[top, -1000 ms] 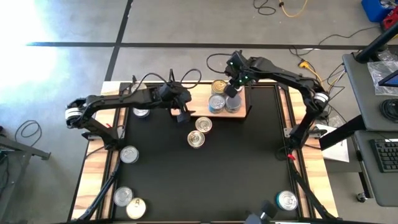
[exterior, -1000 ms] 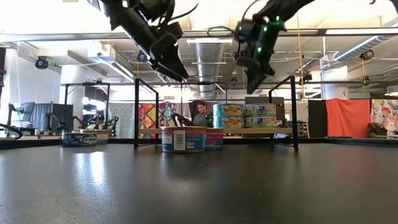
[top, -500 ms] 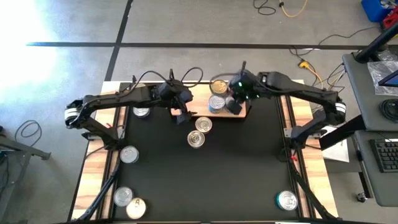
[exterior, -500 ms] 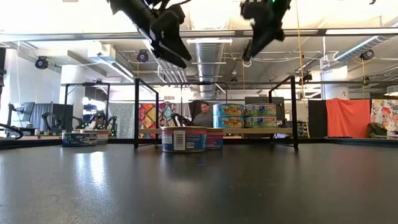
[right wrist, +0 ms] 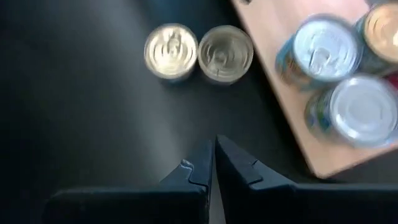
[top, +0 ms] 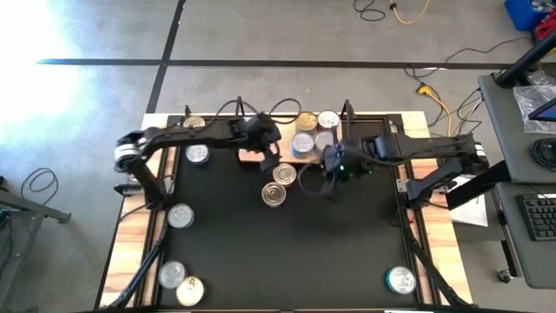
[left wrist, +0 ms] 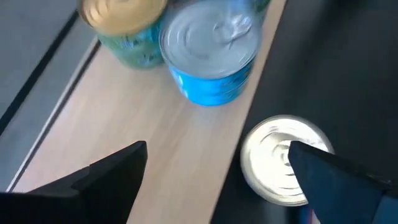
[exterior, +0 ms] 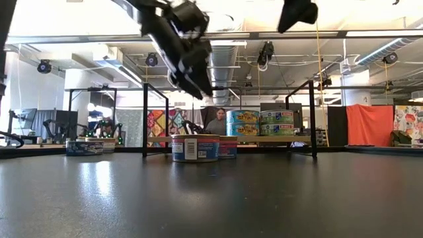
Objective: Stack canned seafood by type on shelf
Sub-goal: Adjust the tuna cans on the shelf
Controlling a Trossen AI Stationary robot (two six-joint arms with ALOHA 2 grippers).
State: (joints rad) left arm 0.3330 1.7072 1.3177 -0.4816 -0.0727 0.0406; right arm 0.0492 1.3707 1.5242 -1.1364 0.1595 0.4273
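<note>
The light-wood shelf (left wrist: 155, 112) stands at the table's far middle and carries several tins (top: 303, 143), among them a silver-lidded blue one (left wrist: 211, 56) and a gold-lidded one (left wrist: 124, 31). Two silver-lidded tins (top: 284, 174) (top: 274, 193) rest on the black table just in front of it. My left gripper (left wrist: 217, 149) hangs open above the shelf's front edge, with nothing between its fingers. My right gripper (right wrist: 213, 143) is shut and empty, raised over the table to the right of the two loose tins (right wrist: 171, 51).
More tins lie on the table's left side (top: 198, 154) (top: 180, 216), at the near left corner (top: 171, 274) and at the near right (top: 401, 280). The shelf's black wire posts (exterior: 145, 119) (exterior: 312, 119) rise at its two ends. A person shows in the room beyond.
My right gripper, shut all along, has drawn back from over the shelf toward the table's near edge and risen. My left gripper, still open, has gone a little to the right and down toward the shelf's front edge. No tin has moved.
</note>
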